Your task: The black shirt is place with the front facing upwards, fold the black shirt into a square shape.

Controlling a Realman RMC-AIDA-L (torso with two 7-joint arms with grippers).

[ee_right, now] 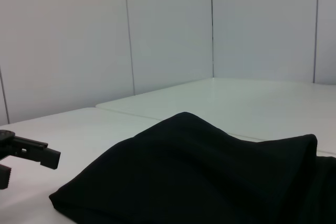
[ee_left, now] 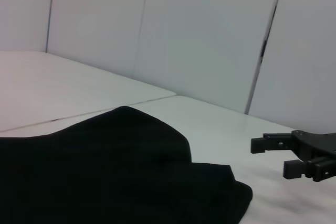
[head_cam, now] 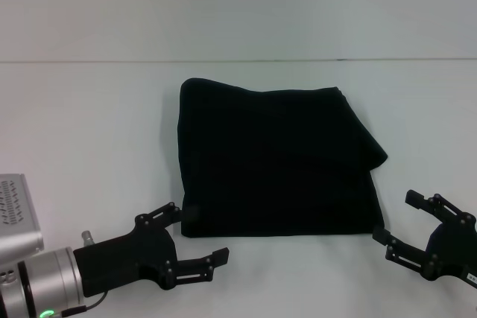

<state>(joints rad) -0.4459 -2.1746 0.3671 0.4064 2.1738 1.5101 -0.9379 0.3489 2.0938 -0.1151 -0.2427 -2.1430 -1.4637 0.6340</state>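
The black shirt (head_cam: 274, 161) lies folded into a rough square on the white table, plain black side up, no lettering showing. A fold sticks out at its right edge. My left gripper (head_cam: 200, 237) stands open just off the shirt's near left corner, holding nothing. Open as well, my right gripper (head_cam: 408, 223) sits beside the near right corner with nothing in it. The left wrist view shows the shirt (ee_left: 105, 171) with the right gripper (ee_left: 273, 156) beyond it. The right wrist view shows the shirt (ee_right: 210, 177) and the left gripper's fingers (ee_right: 26, 150) at the edge.
The white table (head_cam: 89, 124) stretches around the shirt on all sides. A seam in the tabletop (head_cam: 89, 61) runs across behind the shirt. Pale wall panels (ee_right: 168, 30) stand behind the table.
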